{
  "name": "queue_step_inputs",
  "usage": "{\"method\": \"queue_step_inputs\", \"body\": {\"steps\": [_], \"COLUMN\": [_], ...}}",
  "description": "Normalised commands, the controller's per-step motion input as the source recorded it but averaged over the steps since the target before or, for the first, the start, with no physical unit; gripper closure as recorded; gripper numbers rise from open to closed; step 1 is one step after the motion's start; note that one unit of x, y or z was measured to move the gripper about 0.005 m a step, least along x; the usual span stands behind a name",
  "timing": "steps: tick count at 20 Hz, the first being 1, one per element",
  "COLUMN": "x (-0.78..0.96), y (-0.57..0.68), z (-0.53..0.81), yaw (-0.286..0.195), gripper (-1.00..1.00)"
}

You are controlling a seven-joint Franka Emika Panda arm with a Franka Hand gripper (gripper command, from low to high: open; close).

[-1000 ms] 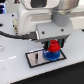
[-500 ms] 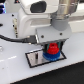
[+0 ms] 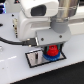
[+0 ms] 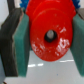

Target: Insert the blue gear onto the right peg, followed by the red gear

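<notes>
In the exterior view my gripper [image 3: 52, 47] hangs over the black-framed grey plate [image 3: 35, 58] and is shut on the red gear [image 3: 52, 50]. The red gear sits directly on top of the blue gear [image 3: 50, 56], which lies on the plate at the exterior view's right end. The right peg is hidden by the two gears. In the wrist view the red gear [image 4: 50, 34] fills the picture with its dark centre hole showing, and the teal pads [image 4: 20, 42] press on both of its sides.
A black cable [image 3: 15, 40] runs from the exterior view's left to the arm over the white table [image 3: 15, 70]. The arm's large white body [image 3: 35, 17] looms above the plate. The shorter pin is not discernible.
The gripper and the red gear have come down a little, onto the blue gear. The blue gear and plate have not moved.
</notes>
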Motion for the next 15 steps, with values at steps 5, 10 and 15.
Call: {"method": "queue_step_inputs", "body": {"steps": [5,10,15], "x": [0.07,0.06,0.01], "y": [0.04,0.08,0.03], "z": [0.13,0.51,0.49], "yaw": [0.0,0.0,0.0], "gripper": [-1.0,-1.0,-1.0]}}
